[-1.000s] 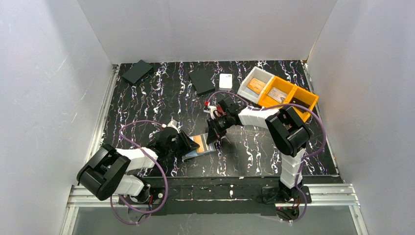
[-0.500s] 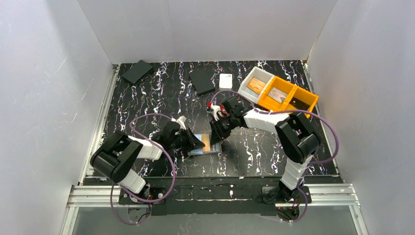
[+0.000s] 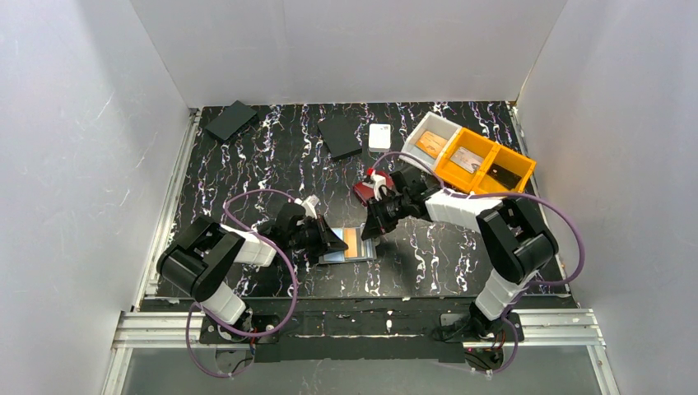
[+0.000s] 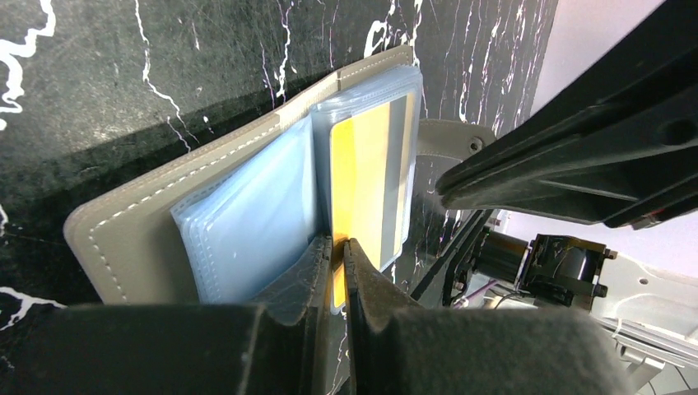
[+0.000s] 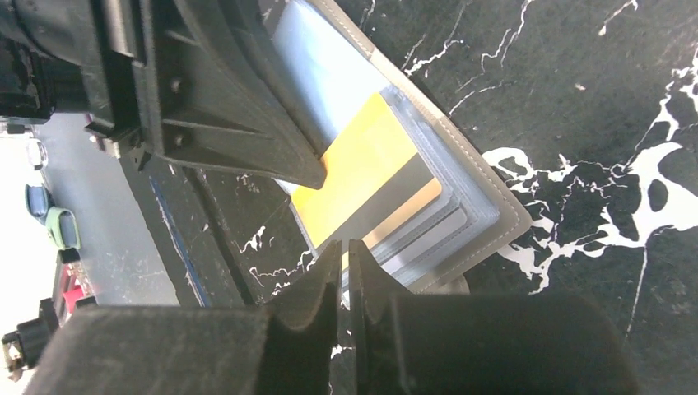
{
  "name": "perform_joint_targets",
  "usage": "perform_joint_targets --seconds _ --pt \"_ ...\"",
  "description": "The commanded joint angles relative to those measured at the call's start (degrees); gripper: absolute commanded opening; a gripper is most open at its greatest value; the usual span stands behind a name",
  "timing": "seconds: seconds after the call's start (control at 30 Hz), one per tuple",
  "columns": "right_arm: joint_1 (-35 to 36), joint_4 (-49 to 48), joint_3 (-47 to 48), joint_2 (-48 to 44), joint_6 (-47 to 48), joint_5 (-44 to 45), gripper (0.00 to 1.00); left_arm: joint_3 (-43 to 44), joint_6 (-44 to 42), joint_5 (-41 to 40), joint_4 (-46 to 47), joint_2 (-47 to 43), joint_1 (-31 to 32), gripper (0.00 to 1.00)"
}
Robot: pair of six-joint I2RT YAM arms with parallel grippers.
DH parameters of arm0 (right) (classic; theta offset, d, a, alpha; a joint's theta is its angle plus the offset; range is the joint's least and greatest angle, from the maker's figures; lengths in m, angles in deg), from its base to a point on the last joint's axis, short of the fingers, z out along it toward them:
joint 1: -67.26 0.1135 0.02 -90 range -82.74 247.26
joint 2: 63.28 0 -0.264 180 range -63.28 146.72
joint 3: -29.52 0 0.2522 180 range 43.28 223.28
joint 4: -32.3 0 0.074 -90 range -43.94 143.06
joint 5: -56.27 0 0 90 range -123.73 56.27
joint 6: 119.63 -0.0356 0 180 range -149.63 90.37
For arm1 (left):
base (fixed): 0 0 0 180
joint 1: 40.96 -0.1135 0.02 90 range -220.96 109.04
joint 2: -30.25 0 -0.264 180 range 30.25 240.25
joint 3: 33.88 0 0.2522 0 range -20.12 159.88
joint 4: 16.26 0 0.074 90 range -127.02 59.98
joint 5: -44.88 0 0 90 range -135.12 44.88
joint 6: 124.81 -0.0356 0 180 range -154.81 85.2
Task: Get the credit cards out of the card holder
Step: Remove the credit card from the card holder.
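The grey card holder (image 3: 362, 256) lies open on the table between my two arms, pale blue clear sleeves fanned over both halves. In the left wrist view the holder (image 4: 115, 239) has an orange credit card (image 4: 370, 173) in its right-hand sleeves. My left gripper (image 4: 339, 243) is shut on that card's near edge. From the other side, my right gripper (image 5: 345, 245) is nearly closed just above the thin edge of the holder's (image 5: 494, 216) sleeves beside the orange card (image 5: 362, 169). From above, the left gripper (image 3: 332, 244) and right gripper (image 3: 372, 234) flank the orange card (image 3: 351, 242). The left-hand sleeves look empty.
A dark red case (image 3: 365, 191) lies just behind the right gripper. Two flat black squares (image 3: 231, 119) (image 3: 340, 136) and a small white box (image 3: 379, 136) sit at the back. A white bin (image 3: 421, 152) and orange bins (image 3: 521, 176) stand at the back right.
My left arm reached right to the holder and its jaws closed on the orange card. The right gripper shifted right, opened a little and closed again. The holder slid slightly right.
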Motion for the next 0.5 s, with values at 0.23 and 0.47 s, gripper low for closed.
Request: perform_joint_targets --seconds 0.23,0.47 --pt "0.11 -2.22 -0.68 3.78 -2.42 3.54 0.11 -1.84 -0.13 -1.72 -2.42 -1.38 0.47 0.0" --pt "0.11 -2.1 -0.08 6.22 -2.97 3.24 0.11 -1.81 0.15 -1.23 -1.96 -1.27 0.43 0.0"
